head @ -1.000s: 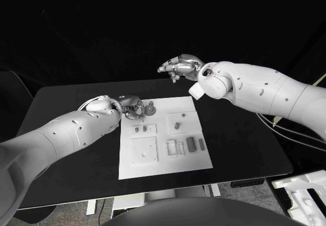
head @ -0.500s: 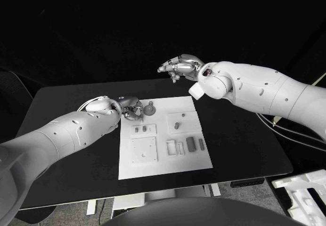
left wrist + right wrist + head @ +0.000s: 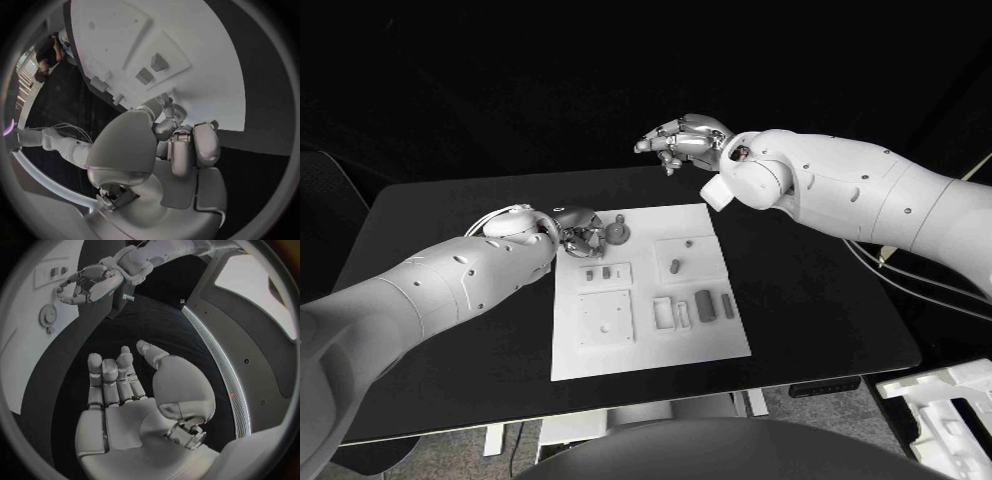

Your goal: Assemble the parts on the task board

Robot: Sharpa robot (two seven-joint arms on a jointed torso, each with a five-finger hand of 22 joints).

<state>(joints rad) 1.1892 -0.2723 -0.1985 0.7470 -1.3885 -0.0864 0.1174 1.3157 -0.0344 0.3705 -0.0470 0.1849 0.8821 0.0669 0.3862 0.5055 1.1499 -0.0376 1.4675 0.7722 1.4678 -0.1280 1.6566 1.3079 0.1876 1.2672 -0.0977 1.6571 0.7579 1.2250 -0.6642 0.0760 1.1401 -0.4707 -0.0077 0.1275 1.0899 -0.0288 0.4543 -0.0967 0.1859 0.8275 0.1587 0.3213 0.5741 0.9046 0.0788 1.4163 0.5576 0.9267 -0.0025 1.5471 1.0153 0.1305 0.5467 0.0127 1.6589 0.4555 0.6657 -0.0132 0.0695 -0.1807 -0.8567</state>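
Note:
The white task board [image 3: 661, 355] lies in the middle of the black table. A round grey part [image 3: 616, 233] sits near its far left corner. Close beside it, my left hand [image 3: 580, 231] hovers low over that corner with fingers curled in; I see nothing between them. In the left wrist view the curled fingers [image 3: 181, 145] hang over the board's edge [image 3: 206, 60], near two small raised parts [image 3: 152, 69]. My right hand [image 3: 682, 140] is raised over the table's far edge. In its own wrist view the right hand [image 3: 119, 385] holds nothing, its fingers stretched out.
Small grey parts [image 3: 597, 272] stand in an oblong plate on the board. An oval piece [image 3: 676, 266] sits in another, and two dark bars [image 3: 717, 306] lie toward the right edge. Black table [image 3: 819, 300] surrounds the board on both sides.

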